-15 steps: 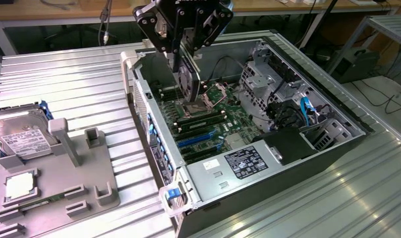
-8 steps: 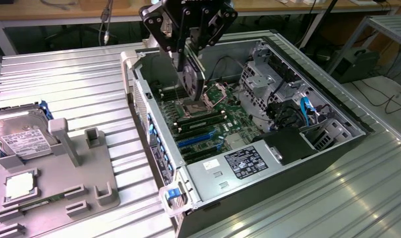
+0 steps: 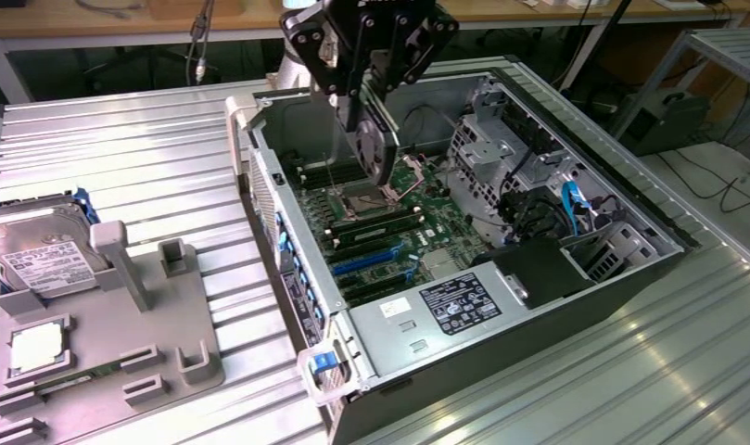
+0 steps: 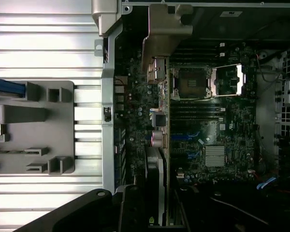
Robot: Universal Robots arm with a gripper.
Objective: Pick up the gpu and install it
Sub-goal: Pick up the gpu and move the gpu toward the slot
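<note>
My gripper (image 3: 366, 93) hangs over the open computer case (image 3: 647, 213) and is shut on the gpu (image 3: 377, 139). The card hangs edge-down, black with a round fan face, above the motherboard (image 3: 387, 227) near the open CPU socket (image 3: 360, 199). In the wrist view the gpu (image 4: 160, 145) appears edge-on, running along the board, with its silver bracket (image 4: 166, 29) at the far end by the case's rear wall. The gripper (image 4: 154, 210) fingers clamp the card's near end. The card's lower edge is above the blue slots (image 3: 368, 261) and apart from them.
A grey fixture tray (image 3: 115, 343) lies at the exterior view's left, holding a silver hard drive (image 3: 34, 250) and a small square chip (image 3: 34, 348). Inside the case are drive cages (image 3: 499, 139), cables (image 3: 573, 209) and a power supply (image 3: 455, 306). The case stands on ribbed metal tabletop (image 3: 127, 158).
</note>
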